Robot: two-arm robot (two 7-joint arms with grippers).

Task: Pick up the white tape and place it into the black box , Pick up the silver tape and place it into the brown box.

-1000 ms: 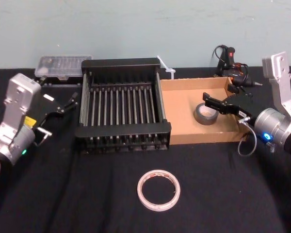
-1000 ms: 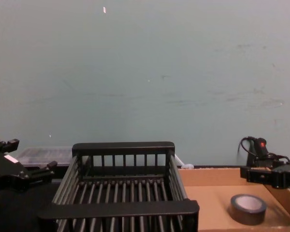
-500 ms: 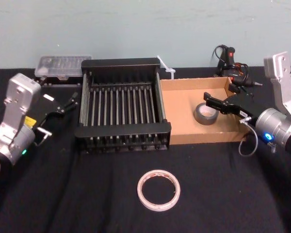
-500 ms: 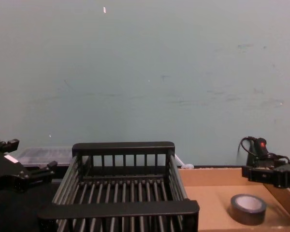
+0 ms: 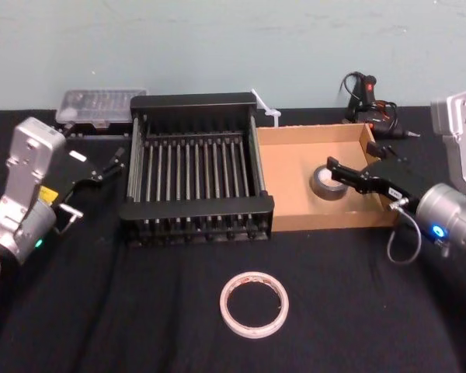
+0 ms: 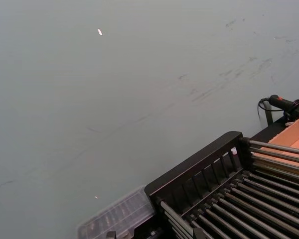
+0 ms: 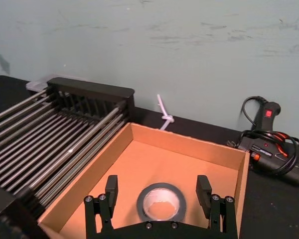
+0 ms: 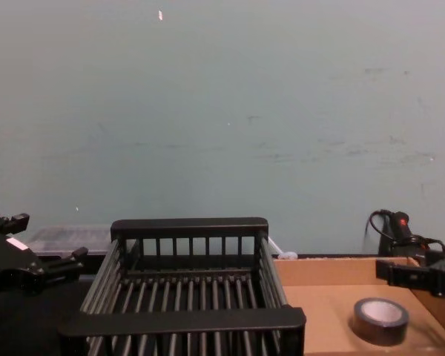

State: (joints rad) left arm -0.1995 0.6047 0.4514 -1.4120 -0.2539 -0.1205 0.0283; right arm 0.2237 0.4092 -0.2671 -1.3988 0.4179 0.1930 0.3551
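Note:
The white tape [image 5: 254, 304] lies flat on the black cloth in front of the boxes, with no gripper near it. The silver tape [image 5: 327, 183] [image 7: 161, 201] [image 8: 380, 320] rests flat on the floor of the brown box [image 5: 295, 159] [image 7: 189, 144] [image 8: 319, 262]. My right gripper [image 5: 351, 158] [image 7: 157, 188] hovers open over that box's right part, its fingers spread wider than the silver roll and not touching it. The black box [image 5: 196, 210] [image 8: 182, 320] [image 6: 194, 162] stands left of the brown one. My left gripper [image 5: 109, 162] [image 8: 44, 245] is parked open beside the crate's left wall.
A clear plastic case [image 5: 101, 105] [image 6: 117, 219] sits behind the crate at the left. A glue gun with cables [image 5: 365, 97] [image 7: 269, 139] lies behind the brown box, and a white zip tie [image 5: 266, 109] sits between the boxes at the back. The wall is close behind.
My right gripper has drawn back to the right and toward me, away from the silver tape, which stays in the brown box. The left arm has not moved.

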